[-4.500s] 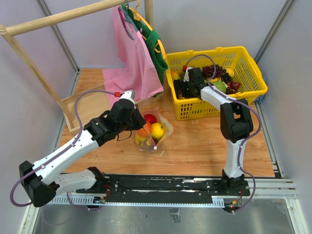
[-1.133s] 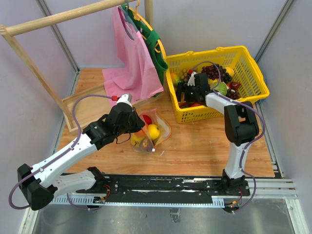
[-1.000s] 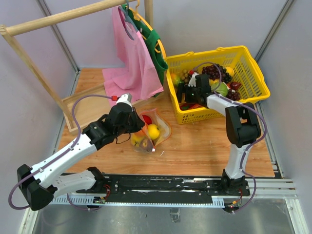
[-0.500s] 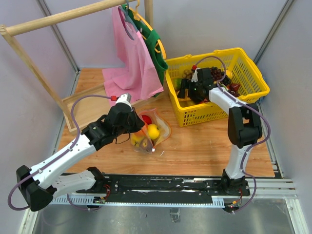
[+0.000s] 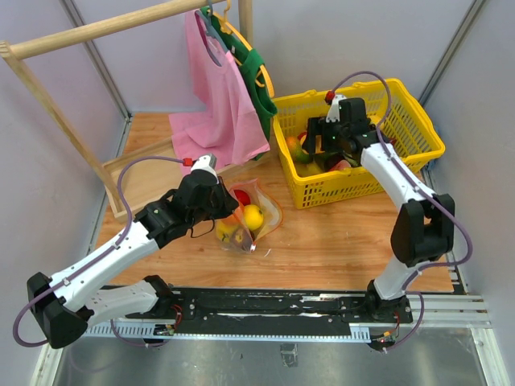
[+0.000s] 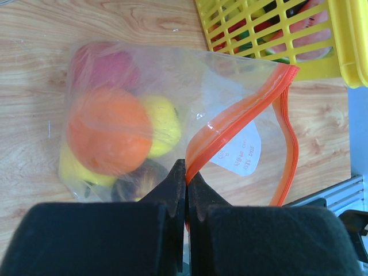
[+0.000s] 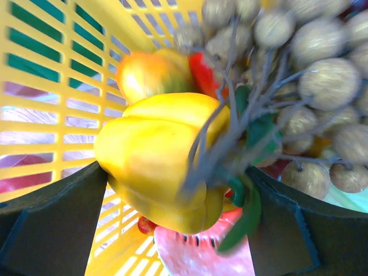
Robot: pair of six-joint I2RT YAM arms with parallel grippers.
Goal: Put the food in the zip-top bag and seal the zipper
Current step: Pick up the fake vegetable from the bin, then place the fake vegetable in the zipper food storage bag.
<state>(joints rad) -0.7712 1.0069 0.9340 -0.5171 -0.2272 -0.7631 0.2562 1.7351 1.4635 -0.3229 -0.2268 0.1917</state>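
The clear zip-top bag point(image 5: 256, 213) lies on the wooden table with an orange point(image 6: 109, 129), a red fruit point(image 6: 106, 63) and a yellow piece point(image 6: 164, 123) inside. Its mouth gapes beside the white label point(image 6: 238, 152). My left gripper point(image 6: 187, 178) is shut on the near side of the red-orange zipper point(image 6: 241, 112). Over the yellow basket point(image 5: 354, 181), my right gripper point(image 7: 178, 172) holds a yellow pepper point(image 7: 155, 149) between wide-set fingers. Stems of a pale grape bunch point(image 7: 310, 57) lie across the pepper. In the top view the right gripper point(image 5: 326, 149) hangs above the basket's left half.
A watermelon slice point(image 7: 201, 253) and other toy produce lie in the basket under the pepper. A wooden rack at the back left carries a pink garment and a green one point(image 5: 259, 80). A shallow wooden tray point(image 5: 145, 173) sits left of the zip-top bag.
My right arm has risen out of the basket's bottom and swung back and right with the pepper in its fingers. The left arm and the bag have stayed put.
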